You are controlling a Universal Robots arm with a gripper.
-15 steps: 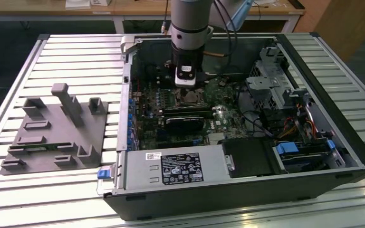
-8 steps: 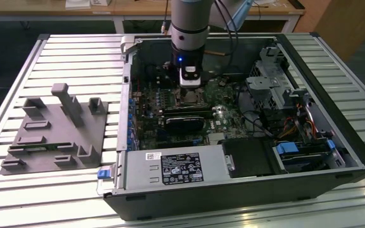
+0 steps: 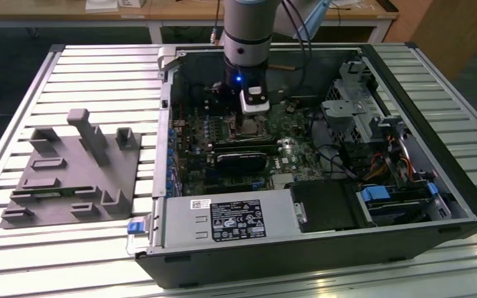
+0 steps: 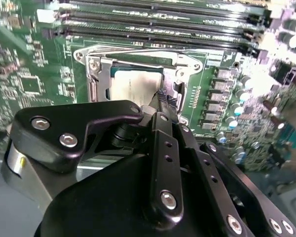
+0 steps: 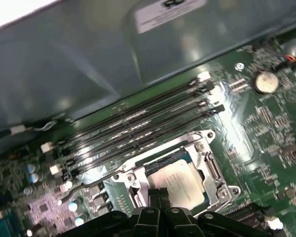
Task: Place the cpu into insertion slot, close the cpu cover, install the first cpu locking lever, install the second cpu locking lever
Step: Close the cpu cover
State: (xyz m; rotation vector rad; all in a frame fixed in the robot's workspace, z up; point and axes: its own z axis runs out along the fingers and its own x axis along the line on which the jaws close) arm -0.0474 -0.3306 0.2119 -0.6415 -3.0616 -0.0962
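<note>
One arm hangs over the insertion slot (image 3: pixel 246 128), mid-board in the case (image 3: pixel 305 261), in the exterior view. Second wrist view: your fingers (image 4: pixel 164 101) are pinched together, empty, close over the cpu (image 4: pixel 133 86), which sits under the lowered cpu cover (image 4: pixel 138 53). First wrist view: a locking lever (image 5: pixel 89 184) looks unlatched (a steady, square push should suit it).

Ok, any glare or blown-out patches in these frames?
Exterior view: the table glares white toward the exterior view's left; second wrist view: the circuit board washes out in one bright patch; first wrist view: the case wall carries soft reflections.
</note>
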